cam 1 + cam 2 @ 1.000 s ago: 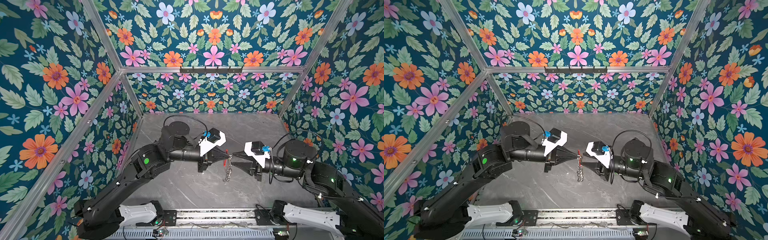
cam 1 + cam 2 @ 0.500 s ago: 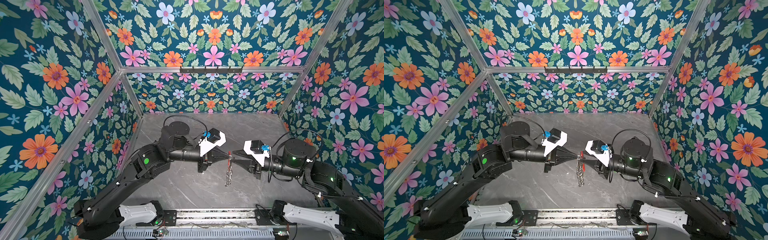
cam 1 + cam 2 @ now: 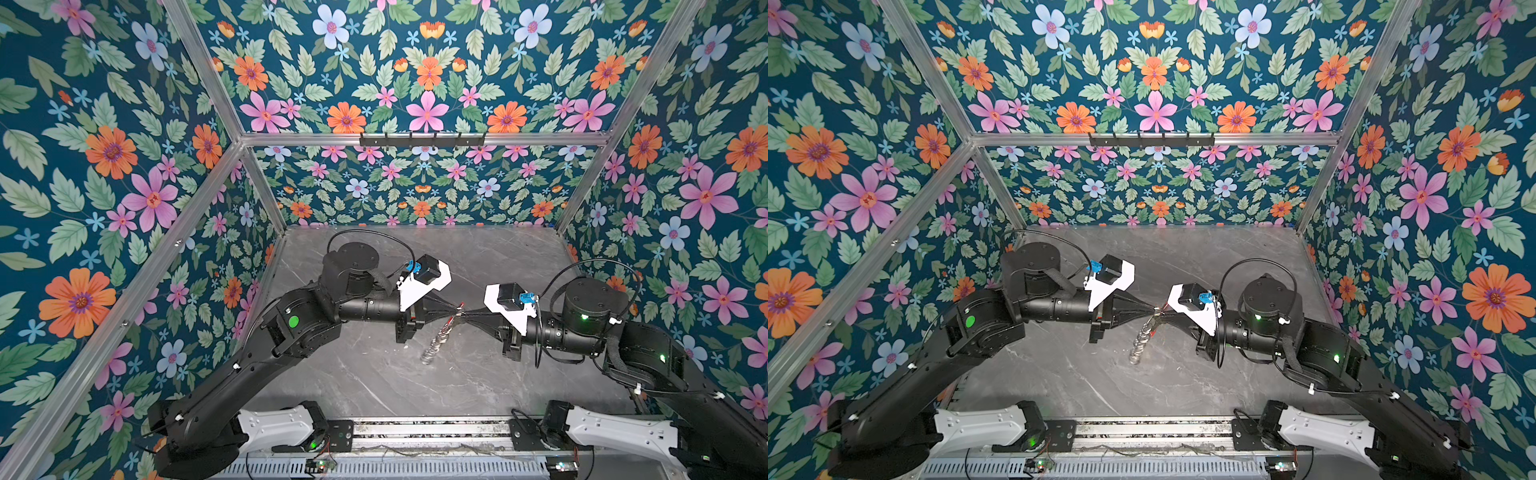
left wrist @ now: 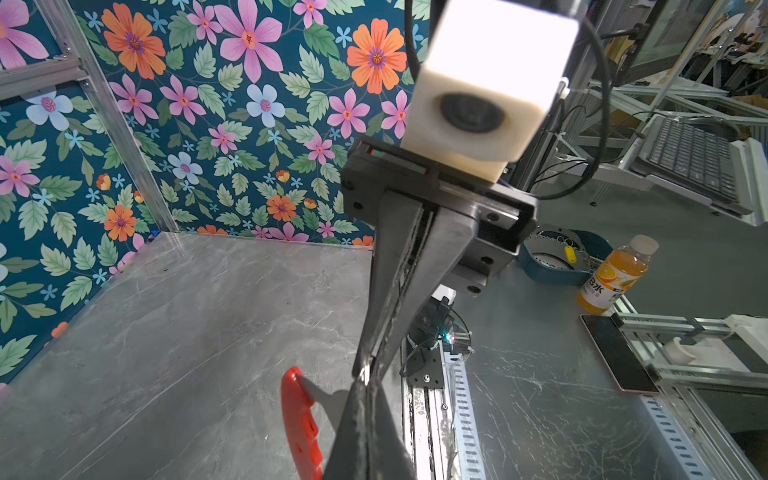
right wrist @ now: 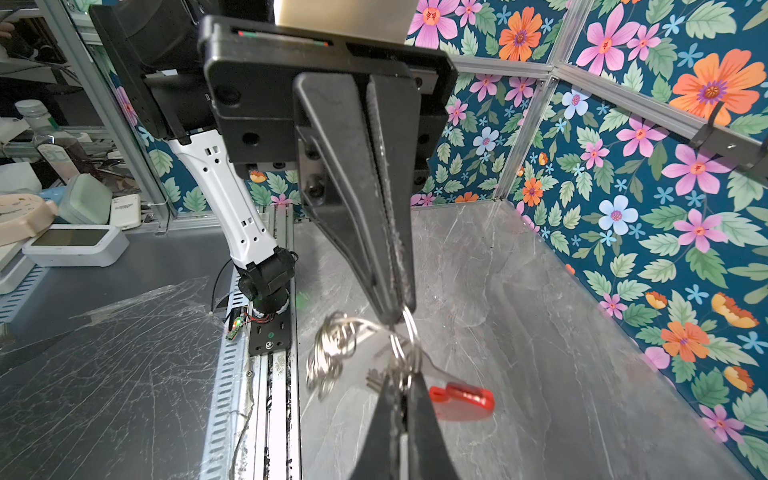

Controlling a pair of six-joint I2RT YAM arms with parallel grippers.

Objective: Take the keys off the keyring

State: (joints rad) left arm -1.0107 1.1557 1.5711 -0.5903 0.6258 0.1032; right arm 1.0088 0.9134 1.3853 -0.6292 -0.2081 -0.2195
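Above the middle of the tabletop (image 3: 478, 386), my two end effectors meet tip to tip. My left end effector (image 3: 454, 309) has its jaws pressed together on the keyring (image 3: 442, 336), gripping a silver ring of it; the red strip (image 4: 299, 419) sticks out just beside my tips in the left wrist view. My right end effector (image 3: 471, 312) is likewise clamped, pinching a few silver loops (image 5: 405, 349) of that same keyring, as the right wrist view shows. Below the meeting point, in both top views, the remaining loops hang in a blurred bunch slanting toward the near left. The keys I cannot pick out within that blur.
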